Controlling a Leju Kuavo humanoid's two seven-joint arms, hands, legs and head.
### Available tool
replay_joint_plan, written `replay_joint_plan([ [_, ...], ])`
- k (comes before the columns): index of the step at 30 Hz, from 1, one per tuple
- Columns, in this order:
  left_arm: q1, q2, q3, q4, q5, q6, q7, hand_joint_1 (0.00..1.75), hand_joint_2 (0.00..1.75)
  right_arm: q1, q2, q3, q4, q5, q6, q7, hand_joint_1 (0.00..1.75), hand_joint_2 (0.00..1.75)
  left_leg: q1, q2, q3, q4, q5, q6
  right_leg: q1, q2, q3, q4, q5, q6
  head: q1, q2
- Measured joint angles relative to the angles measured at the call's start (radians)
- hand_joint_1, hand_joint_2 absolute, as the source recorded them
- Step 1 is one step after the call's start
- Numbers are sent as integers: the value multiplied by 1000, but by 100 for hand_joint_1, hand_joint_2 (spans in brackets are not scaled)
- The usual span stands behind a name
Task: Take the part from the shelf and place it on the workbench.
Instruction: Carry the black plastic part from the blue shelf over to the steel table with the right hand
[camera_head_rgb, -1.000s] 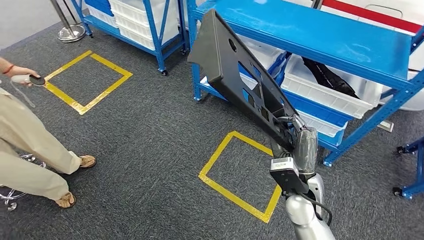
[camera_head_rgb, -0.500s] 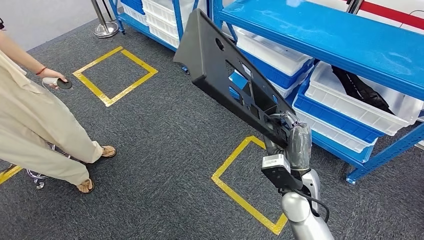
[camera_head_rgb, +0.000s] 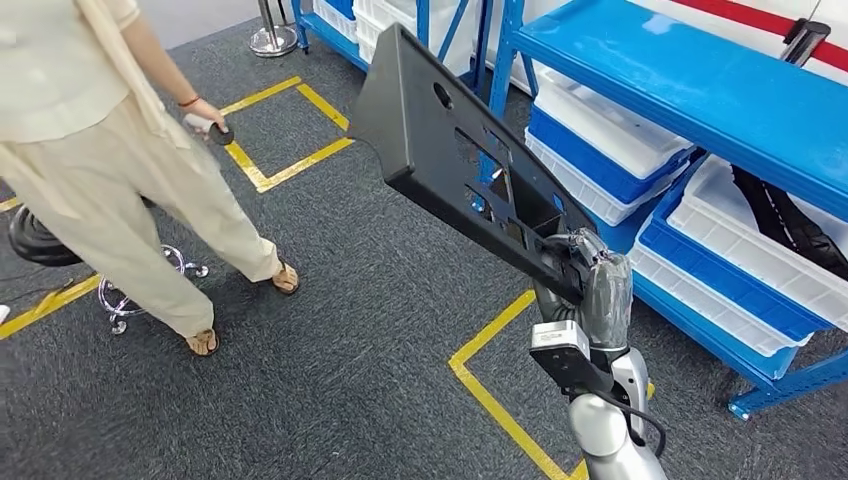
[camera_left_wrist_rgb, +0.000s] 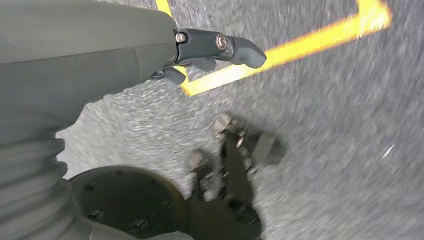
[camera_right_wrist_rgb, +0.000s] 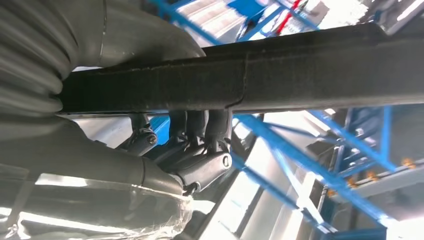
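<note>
The part (camera_head_rgb: 450, 170) is a long, flat black panel with cut-outs, held up at a slant over the carpet in the head view. My right hand (camera_head_rgb: 590, 275) grips its lower end, with the fingers (camera_right_wrist_rgb: 200, 135) wrapped around the panel's edge (camera_right_wrist_rgb: 300, 75) in the right wrist view. The panel's upper end points away from the blue shelf (camera_head_rgb: 700, 90). My left hand (camera_left_wrist_rgb: 200, 50) hangs over the grey carpet with nothing in it and its fingers apart.
A person (camera_head_rgb: 120, 150) stands at the left holding a small controller (camera_head_rgb: 215, 130), beside a black stool (camera_head_rgb: 40, 240). White bins (camera_head_rgb: 770, 250) fill the blue shelf at the right. Yellow tape squares (camera_head_rgb: 490, 390) mark the carpet. A stanchion base (camera_head_rgb: 272, 40) stands at the back.
The whole view has swung, so the shelf sits further right and the person looms closer at the left. The panel stays in my right hand's grip.
</note>
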Motion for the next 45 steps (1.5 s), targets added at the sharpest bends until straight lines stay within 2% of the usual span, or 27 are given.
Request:
replay_joint_plan([
  [2, -2, -3, 1, 0, -10, 13, 21, 0, 175, 13, 1, -3, 0, -8, -1, -9, 175, 175, 0, -24, -1, 1, 0, 3, -3, 22, -67, 135, -52, -6, 4, 0],
  [4, -1, -5, 0, 0, -25, 38, 69, 0, 175, 31, 2, -4, 0, -12, -10, -14, 175, 175, 0, -51, 0, 1, -1, 3, -4, 27, -100, 179, -54, 6, 6, 0],
  [5, 0, -5, -1, 0, -30, 52, 95, 0, 175, 39, 2, -5, -3, -12, -17, -15, 175, 175, 0, -65, 1, 2, -2, 2, -6, 29, -88, 142, -29, 16, 7, 0],
  [7, 4, -6, 0, 0, -35, 73, 136, 0, 175, 52, 0, -8, -12, -14, -30, -15, 175, 175, 0, -90, 3, 7, -6, -5, -14, 52, -30, 4, 36, 34, 7, 0],
  [9, 6, -5, 0, 0, -37, 83, 156, 0, 175, 62, -2, -14, -23, -17, -37, -14, 175, 175, -2, -108, -1, 15, -11, -14, -18, 73, 8, -82, 71, 32, 8, 0],
  [11, 10, -3, 0, 0, -37, 87, 162, 0, 175, 68, -3, -17, -31, -19, -39, -12, 175, 175, -1, -119, -7, 18, -12, -22, -13, 69, 14, -90, 74, 19, 7, 0],
  [12, 12, -2, 0, 0, -37, 88, 164, 0, 175, 70, -3, -19, -34, -20, -41, -12, 175, 175, 1, -116, -10, 21, -13, -25, -14, 63, 15, -91, 76, 13, 6, 0],
  [14, 14, -1, 0, 0, -37, 89, 166, 0, 175, 72, -4, -22, -42, -22, -43, -11, 175, 175, 3, -76, -25, 54, -34, -34, -16, 49, 19, -93, 76, -1, 2, 0],
  [16, 12, -1, -1, 0, -37, 89, 166, 0, 175, 75, -4, -23, -48, -22, -44, -11, 175, 175, 5, -25, -76, 161, -89, -43, -13, 31, 24, -95, 73, -14, -2, 0],
  [18, 11, -1, -1, 0, -37, 81, 157, 0, 175, 78, -5, -24, -50, -23, -43, -11, 175, 175, 9, -8, -142, 283, -136, -47, -7, 8, 26, -95, 69, -21, -3, 0],
  [19, 12, -1, -1, 0, -37, 75, 144, 0, 175, 77, -5, -25, -49, -27, -41, -11, 175, 175, 10, -6, -157, 306, -136, -47, -5, -3, 27, -94, 67, -23, -3, 0],
  [20, 13, -1, -1, 0, -37, 69, 126, 0, 175, 73, -5, -26, -46, -35, -37, -12, 175, 175, 11, -3, -151, 289, -118, -46, -4, -13, 28, -94, 65, -24, -3, 0],
  [21, 13, 0, -1, 0, -35, 64, 104, 0, 175, 66, -5, -27, -42, -44, -32, -16, 175, 175, 10, 4, -124, 236, -86, -42, -3, -23, 31, -95, 64, -24, -4, 0],
  [23, 10, 3, 0, 0, -30, 58, 63, 0, 175, 40, -6, -28, -27, -59, -26, -28, 175, 175, 4, 42, -54, 103, -31, -33, 2, -38, 34, -94, 59, -20, -3, 0],
  [25, 4, 7, 1, -1, -26, 58, 35, 0, 175, 5, -5, -28, -1, -60, -29, -44, 175, 175, -7, 63, -25, 40, -18, -24, 8, -53, 36, -95, 55, -13, -2, 0],
  [27, 2, 10, 4, -1, -26, 66, 25, 0, 175, -25, -5, -23, 27, -59, -37, -54, 175, 175, -11, 41, -24, 32, -17, -14, 11, -71, 41, -99, 52, -3, -1, 0],
  [29, 3, 11, 7, -1, -26, 78, 27, 0, 175, -47, -8, -17, 52, -59, -46, -58, 175, 175, -7, 19, -11, 16, -9, -3, 11, -52, 37, -79, 36, 5, 1, 0],
  [30, 3, 11, 8, -1, -26, 84, 33, 0, 175, -56, -12, -15, 63, -59, -52, -58, 175, 175, -4, 8, -5, 9, -5, 3, 11, -30, 22, -41, 18, 4, 2, 0],
  [32, 1, 10, 9, -1, -26, 99, 59, 0, 175, -72, -23, -13, 88, -49, -62, -53, 175, 175, -2, -17, -3, 7, -3, 8, 6, 14, -41, 86, -31, -3, 5, 0],
  [34, 0, 8, 14, -1, -26, 108, 89, 0, 175, -86, -33, -9, 114, -23, -70, -36, 175, 175, -3, -46, -3, 7, -4, 9, 2, 25, -100, 177, -50, 2, 7, 0],
  [35, 1, 7, 17, -1, -26, 104, 98, 0, 175, -95, -36, -7, 126, -7, -74, -23, 175, 175, -3, -61, -2, 8, -4, 9, 1, 28, -106, 170, -35, 10, 8, 0],
  [36, 2, 5, 20, -1, -33, 92, 104, 0, 175, -107, -39, -4, 140, 8, -78, -10, 175, 175, -3, -75, -1, 9, -5, 8, 0, 33, -92, 123, -5, 20, 8, 0],
  [38, 3, 2, 18, -1, -61, 67, 105, 0, 175, -137, -42, 0, 167, 31, -87, 8, 175, 175, -4, -99, 0, 12, -8, 3, -5, 56, -39, -14, 61, 34, 9, 0],
  [40, 3, 1, 10, -1, -86, 66, 99, 0, 175, -168, -43, 6, 202, 51, -97, 14, 175, 175, -6, -116, -5, 16, -10, -6, -9, 72, -8, -88, 90, 26, 8, 0],
  [42, 7, 1, 6, -1, -87, 77, 88, 0, 175, -193, -45, 16, 234, 80, -114, 18, 175, 175, -4, -128, -12, 17, -9, -15, -7, 62, -4, -94, 94, 12, 7, 0],
  [43, 10, 2, 6, -1, -85, 79, 82, 0, 175, -203, -45, 20, 245, 93, -125, 21, 175, 175, -2, -125, -14, 21, -12, -20, -8, 55, -2, -95, 95, 7, 6, 0],
  [45, 13, 4, 7, -1, -81, 79, 75, 0, 175, -218, -45, 27, 263, 110, -141, 24, 175, 175, -4, -88, -26, 51, -32, -28, -12, 42, 3, -98, 95, -6, -1, 0],
])
